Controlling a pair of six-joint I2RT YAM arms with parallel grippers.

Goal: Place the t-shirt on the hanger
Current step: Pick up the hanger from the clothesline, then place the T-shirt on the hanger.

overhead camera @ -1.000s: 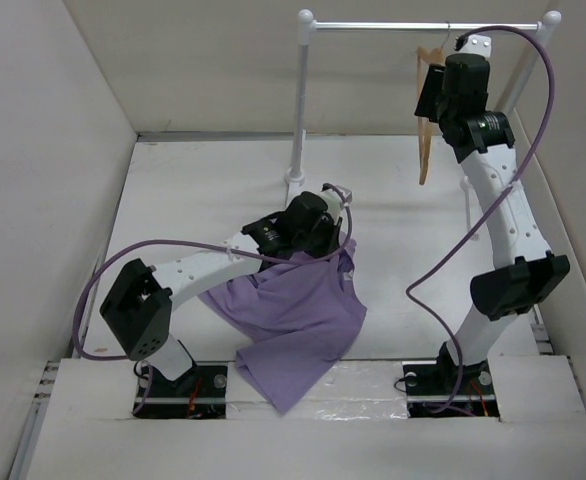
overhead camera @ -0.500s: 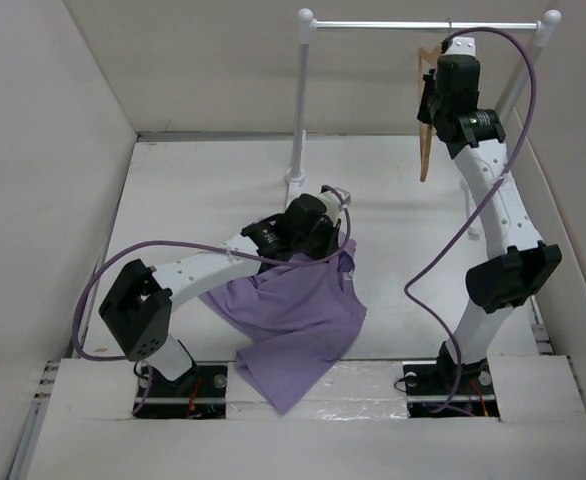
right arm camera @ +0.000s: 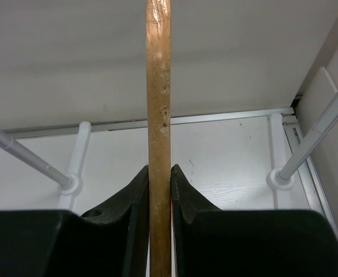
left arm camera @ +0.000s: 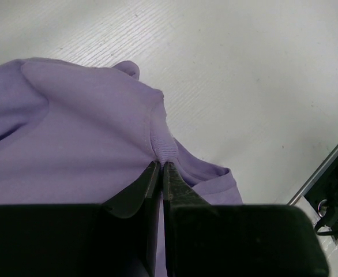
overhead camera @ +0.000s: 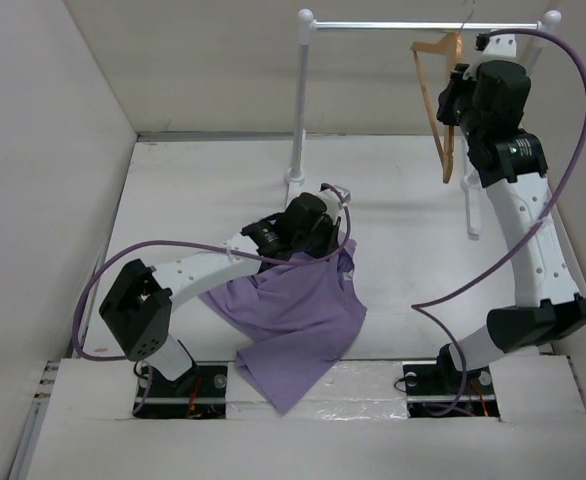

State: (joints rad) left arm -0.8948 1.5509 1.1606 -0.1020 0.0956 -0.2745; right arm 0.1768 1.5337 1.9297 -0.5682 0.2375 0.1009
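The lavender t-shirt (overhead camera: 288, 318) lies crumpled on the table near the front, one edge draped over the near ledge. My left gripper (overhead camera: 325, 240) is shut on its ribbed collar (left arm camera: 164, 151) and holds that part a little lifted. The wooden hanger (overhead camera: 436, 95) is held with its metal hook lifted off the rail of the white rack (overhead camera: 423, 25) at the back right. My right gripper (overhead camera: 455, 98) is shut on one wooden bar of the hanger (right arm camera: 158, 115), which runs straight up between the fingers (right arm camera: 139, 190).
The rack's white posts stand on the table at the back centre (overhead camera: 299, 100) and back right (overhead camera: 473, 210). White walls close in the left (overhead camera: 43, 170) and right sides. Purple cables (overhead camera: 563, 190) loop from both arms.
My right arm has swung to the right and stretched up, carrying the hanger to the right and off the rail and turning it. The left arm and t-shirt have not moved.
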